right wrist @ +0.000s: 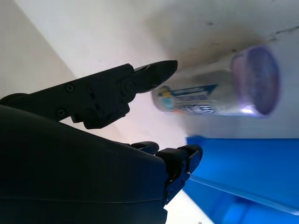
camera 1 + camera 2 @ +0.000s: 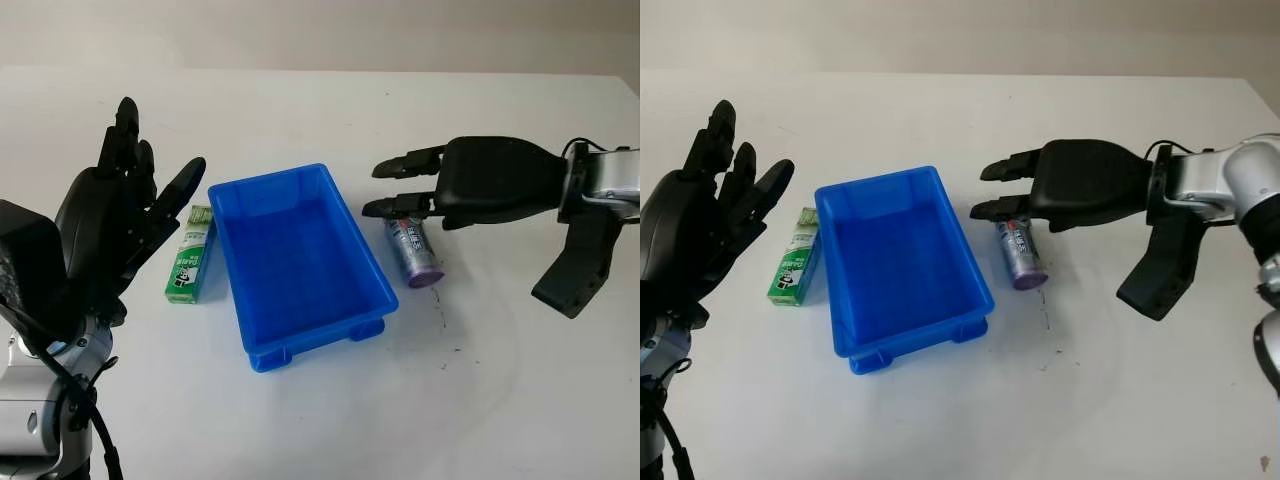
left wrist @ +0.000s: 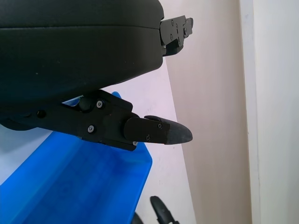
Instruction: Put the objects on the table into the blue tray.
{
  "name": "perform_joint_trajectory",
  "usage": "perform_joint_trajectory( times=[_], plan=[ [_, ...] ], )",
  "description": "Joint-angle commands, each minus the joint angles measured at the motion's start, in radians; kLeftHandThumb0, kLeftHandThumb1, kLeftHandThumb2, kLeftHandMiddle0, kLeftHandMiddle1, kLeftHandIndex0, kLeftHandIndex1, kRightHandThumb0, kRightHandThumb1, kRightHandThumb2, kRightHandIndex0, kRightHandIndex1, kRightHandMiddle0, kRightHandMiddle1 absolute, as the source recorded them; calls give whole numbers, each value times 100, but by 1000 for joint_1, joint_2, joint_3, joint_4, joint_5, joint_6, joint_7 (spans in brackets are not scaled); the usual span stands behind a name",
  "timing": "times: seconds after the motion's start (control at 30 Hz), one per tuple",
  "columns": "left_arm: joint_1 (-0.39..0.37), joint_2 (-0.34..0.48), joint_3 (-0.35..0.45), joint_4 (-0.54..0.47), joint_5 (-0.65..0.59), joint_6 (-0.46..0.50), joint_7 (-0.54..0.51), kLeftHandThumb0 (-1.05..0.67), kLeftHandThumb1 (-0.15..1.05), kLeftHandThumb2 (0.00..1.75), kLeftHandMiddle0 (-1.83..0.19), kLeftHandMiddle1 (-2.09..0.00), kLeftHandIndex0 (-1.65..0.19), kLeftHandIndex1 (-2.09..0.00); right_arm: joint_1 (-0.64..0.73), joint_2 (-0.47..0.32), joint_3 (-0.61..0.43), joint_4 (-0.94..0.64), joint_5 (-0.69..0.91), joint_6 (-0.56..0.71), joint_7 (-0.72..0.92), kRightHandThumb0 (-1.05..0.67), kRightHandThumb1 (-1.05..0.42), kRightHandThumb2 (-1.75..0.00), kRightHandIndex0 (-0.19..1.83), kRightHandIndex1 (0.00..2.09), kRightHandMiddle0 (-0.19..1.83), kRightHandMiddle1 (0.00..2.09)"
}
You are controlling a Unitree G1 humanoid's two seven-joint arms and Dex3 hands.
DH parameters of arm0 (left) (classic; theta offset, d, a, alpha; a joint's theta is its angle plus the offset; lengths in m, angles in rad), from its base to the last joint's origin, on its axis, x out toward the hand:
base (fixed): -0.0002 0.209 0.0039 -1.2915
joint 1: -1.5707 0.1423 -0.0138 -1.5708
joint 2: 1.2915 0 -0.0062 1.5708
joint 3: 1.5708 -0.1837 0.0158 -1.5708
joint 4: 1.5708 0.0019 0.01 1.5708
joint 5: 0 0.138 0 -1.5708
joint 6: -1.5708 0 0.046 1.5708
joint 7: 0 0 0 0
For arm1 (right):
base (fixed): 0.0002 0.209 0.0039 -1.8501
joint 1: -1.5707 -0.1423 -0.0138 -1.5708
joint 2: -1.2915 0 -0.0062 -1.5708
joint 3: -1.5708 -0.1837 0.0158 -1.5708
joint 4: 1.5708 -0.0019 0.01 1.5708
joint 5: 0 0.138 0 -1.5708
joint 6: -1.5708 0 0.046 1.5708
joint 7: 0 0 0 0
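Near the middle of the white worktop (image 2: 480,380) sits the blue tray (image 2: 300,260), its long sides running away from the robot and nothing inside it yet. Both objects lie outside it, one on each side, so each hand has its own piece within reach. Just beside the tray's right wall lies a silver can (image 2: 413,251) on its side, purple end toward the robot. The right hand (image 2: 470,183) hovers over the can's far end, open and holding nothing, fingers (image 2: 408,161) pointing toward the tray; the right wrist view shows a fingertip close to the can but apart from it. I judge this to be the approach to a grasp, with the can the first thing to go in. On the tray's left lies a green box (image 2: 188,257), flat and at an angle to the tray wall. The left hand (image 2: 115,215) is raised beside that box, open, palm turned toward the tray, apparently waiting.
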Motion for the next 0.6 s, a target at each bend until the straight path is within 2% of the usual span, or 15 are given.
perform_joint_trajectory(
  times=[0.0,0.27,0.47,0.53,0.57],
  plan=[
    [5,-4,9,-15,-1,3,3,-50,105,20,19,0,19,0,-17,-3,24,4,-14,-2,-30,-25,-94,-7,29,7,28,10],
    [9,-2,15,-18,-12,3,-1,-50,105,20,19,0,19,0,-5,-10,111,10,-68,2,-107,-25,-103,-8,25,4,22,8],
    [8,6,14,-22,-6,5,0,-49,105,21,19,0,19,0,-1,-4,159,31,-100,18,-279,-22,-99,-5,47,16,42,20],
    [5,3,17,-22,-11,5,-1,-48,105,21,19,0,19,0,-7,0,178,38,-114,26,-325,-25,-97,-5,54,23,45,34],
    [5,5,15,-22,-9,6,-1,-48,105,21,19,0,19,0,-11,2,188,41,-123,31,-349,-27,-95,-5,55,33,40,56]
  ],
)
